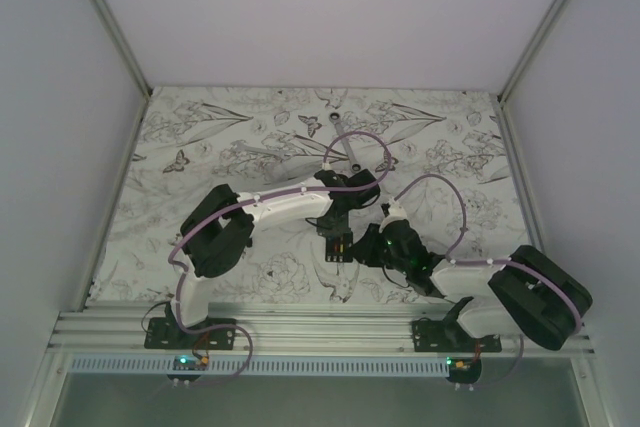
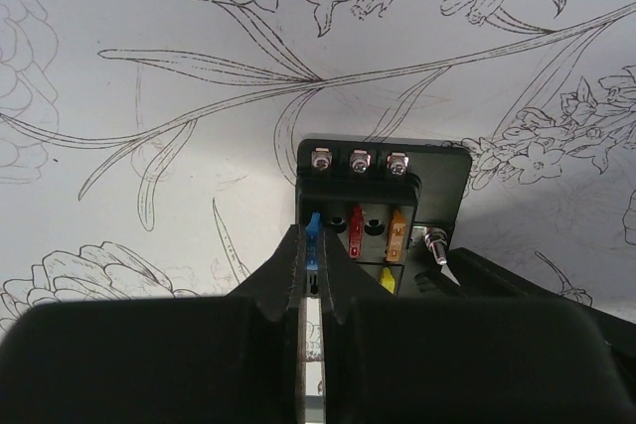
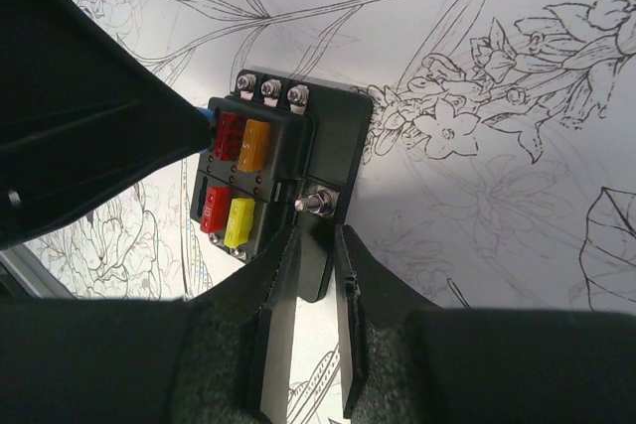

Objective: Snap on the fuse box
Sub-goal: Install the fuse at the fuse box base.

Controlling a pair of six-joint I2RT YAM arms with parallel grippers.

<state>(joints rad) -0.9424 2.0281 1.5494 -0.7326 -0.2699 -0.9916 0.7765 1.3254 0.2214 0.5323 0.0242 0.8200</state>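
Note:
The fuse box (image 1: 339, 247) is a black block on a black base plate, lying on the flower-patterned table between both arms. It shows red, orange and yellow fuses (image 3: 238, 220), three screws along one edge and a metal stud (image 3: 310, 203). My left gripper (image 2: 314, 245) is shut on a blue fuse (image 2: 312, 230) standing in the box's (image 2: 437, 171) left slot. My right gripper (image 3: 316, 245) has its fingers on either side of the base plate's edge (image 3: 323, 265), just below the stud, and pinches it. The left gripper (image 3: 204, 126) reaches in from the upper left of the right wrist view.
A slim grey tool (image 1: 347, 144) lies on the cloth behind the arms. White walls (image 1: 60, 147) close in the table on three sides. An aluminium rail (image 1: 320, 327) carrying both arm bases runs along the near edge.

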